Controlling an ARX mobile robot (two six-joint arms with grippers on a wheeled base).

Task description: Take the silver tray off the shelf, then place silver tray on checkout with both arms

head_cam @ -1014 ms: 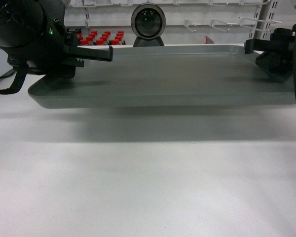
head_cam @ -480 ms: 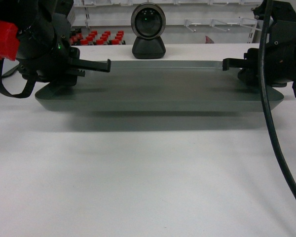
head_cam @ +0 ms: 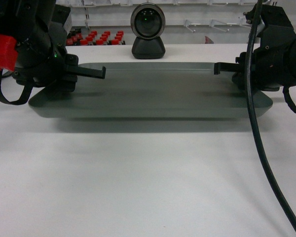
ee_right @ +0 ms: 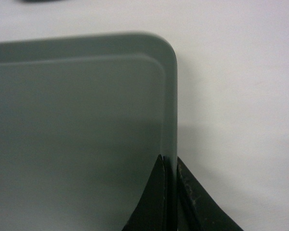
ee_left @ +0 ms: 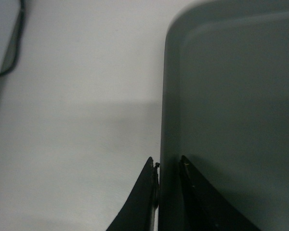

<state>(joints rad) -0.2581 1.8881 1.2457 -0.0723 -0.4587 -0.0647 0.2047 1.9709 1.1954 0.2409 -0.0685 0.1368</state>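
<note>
A: Left gripper (head_cam: pixel 84 69)?
B: Clamped on the silver tray (head_cam: pixel 153 94) at its left short rim. Left wrist view: one of its fingers (ee_left: pixel 139 202) outside the rim, the other inside.
A: Where's the tray?
B: On or just above the white counter (head_cam: pixel 148 177), level, shadow tight beneath. Contact hard to confirm from the head view. Black webcam (head_cam: pixel 148 29) behind it.
A: Right gripper (head_cam: pixel 232 69)?
B: Same, fingers (ee_right: pixel 195 202) pinching the right rim near the far corner. Black cable (head_cam: pixel 266 163) hangs in front.
</note>
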